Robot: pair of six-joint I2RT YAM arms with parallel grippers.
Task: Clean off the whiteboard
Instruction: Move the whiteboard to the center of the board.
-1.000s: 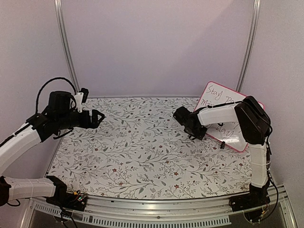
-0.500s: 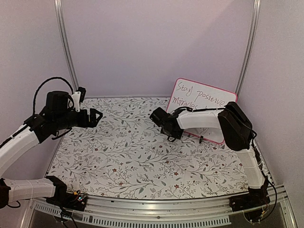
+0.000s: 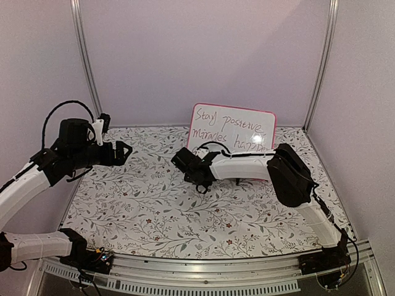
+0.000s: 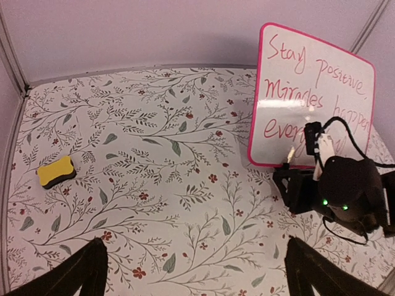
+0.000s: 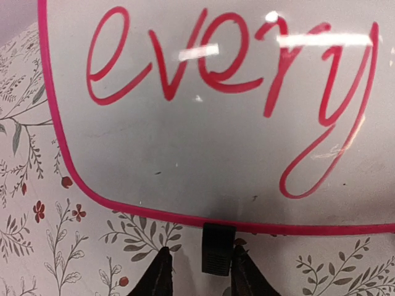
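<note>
The whiteboard reads "Stay positive, Miracles happen every" in red; right fingers loosely straddle its black clip; left fingers spread wide.

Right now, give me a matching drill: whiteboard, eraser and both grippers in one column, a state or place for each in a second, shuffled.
Column 1
1 whiteboard
2 eraser
3 left gripper
4 right gripper

Column 2
A straddling the black clip foot
B yellow, lying flat on the table
C red handwriting, standing at the back
D jaws wide open, nothing between them

Pairs: 1-C, 2-B, 3-D, 4-A
</note>
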